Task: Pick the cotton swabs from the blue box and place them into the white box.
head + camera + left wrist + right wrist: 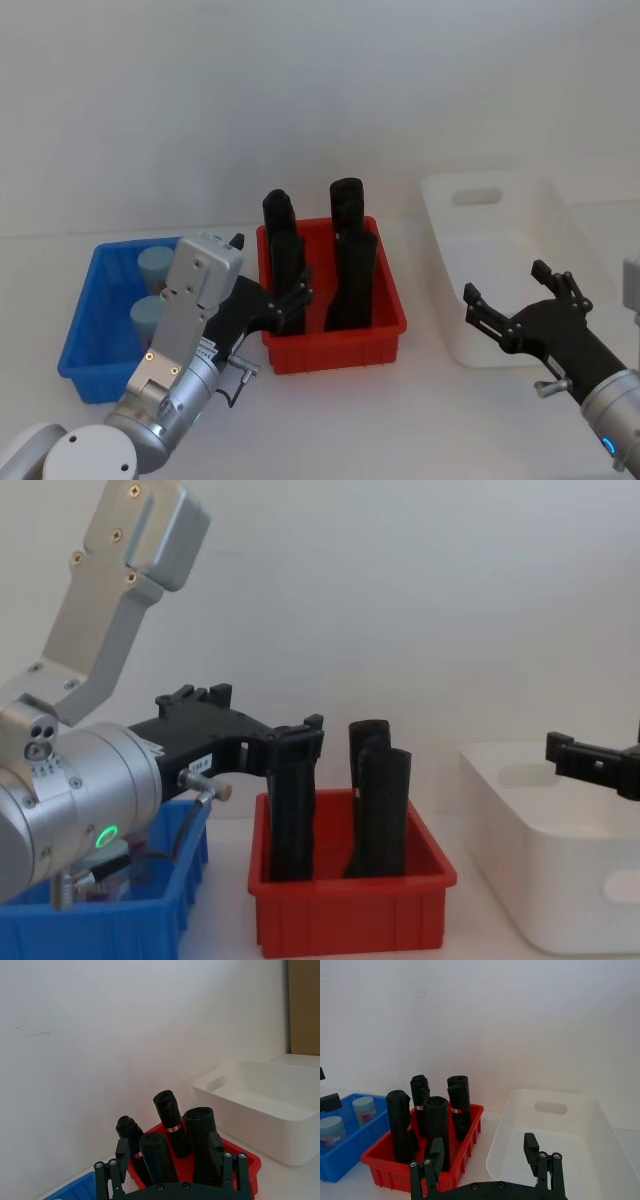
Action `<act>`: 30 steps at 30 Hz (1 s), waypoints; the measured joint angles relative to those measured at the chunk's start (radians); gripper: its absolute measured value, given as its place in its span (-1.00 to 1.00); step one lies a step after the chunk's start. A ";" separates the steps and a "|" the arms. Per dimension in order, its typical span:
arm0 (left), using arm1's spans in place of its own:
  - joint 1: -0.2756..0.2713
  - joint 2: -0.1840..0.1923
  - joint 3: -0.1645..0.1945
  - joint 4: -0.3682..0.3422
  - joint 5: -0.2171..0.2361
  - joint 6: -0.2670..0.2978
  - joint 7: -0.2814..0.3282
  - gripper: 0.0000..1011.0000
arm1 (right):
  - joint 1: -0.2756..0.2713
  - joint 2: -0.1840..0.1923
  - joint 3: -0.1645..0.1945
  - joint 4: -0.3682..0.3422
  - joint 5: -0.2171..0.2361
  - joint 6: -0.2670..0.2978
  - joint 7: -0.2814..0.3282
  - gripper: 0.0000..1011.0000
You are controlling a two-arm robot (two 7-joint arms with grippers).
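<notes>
We are looking at the start of a pick. No tub is being carried, and both cotton swabs [155, 265] are standing upright in the blue box [97, 385] toward the left edge of the worktop [330, 425], one by the box's far wall and one nearer its middle.

The left gripper [297, 292] is hovering with its fingers spread wide and empty. It is over the left side of the red bin [335, 350], close to one of the black rolls [347, 210], so it is beside the blue box rather than above it. We are judging that the next move is calling for this arm to shift toward the worktop's left edge and centre over one teal lid. It would then come down with a finger on either side of the tub, keeping off the box wall and the second tub close by.

The right gripper [507, 290] is hanging over the near rim of the white box [500, 245], also wide open and empty. That box is sitting toward the right edge and appearing empty — though its near floor is hidden from us. The red bin, between the two boxes, is holding four upright black rolls.
</notes>
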 joint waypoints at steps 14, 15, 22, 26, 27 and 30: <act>0.000 0.000 0.000 0.000 0.000 0.000 0.000 0.99 | 0.000 0.000 0.000 0.000 0.000 0.000 0.000 0.98; 0.000 0.000 0.000 0.000 0.000 0.000 0.000 0.99 | 0.000 0.000 0.000 0.000 0.000 0.000 0.000 0.98; 0.000 0.000 0.000 0.000 0.000 0.000 0.000 0.99 | 0.000 0.000 0.000 0.000 0.000 0.000 0.000 0.98; 0.000 0.000 -0.001 0.000 0.000 0.000 0.000 0.99 | 0.000 0.000 0.000 0.000 0.000 0.000 0.000 0.98; 0.000 0.000 -0.001 0.001 -0.001 0.000 -0.001 0.99 | 0.000 0.000 0.000 0.000 0.000 0.000 0.000 0.98; -0.002 0.001 -0.005 0.005 -0.010 0.000 -0.004 0.99 | 0.000 0.000 0.000 0.000 0.000 0.000 0.000 0.98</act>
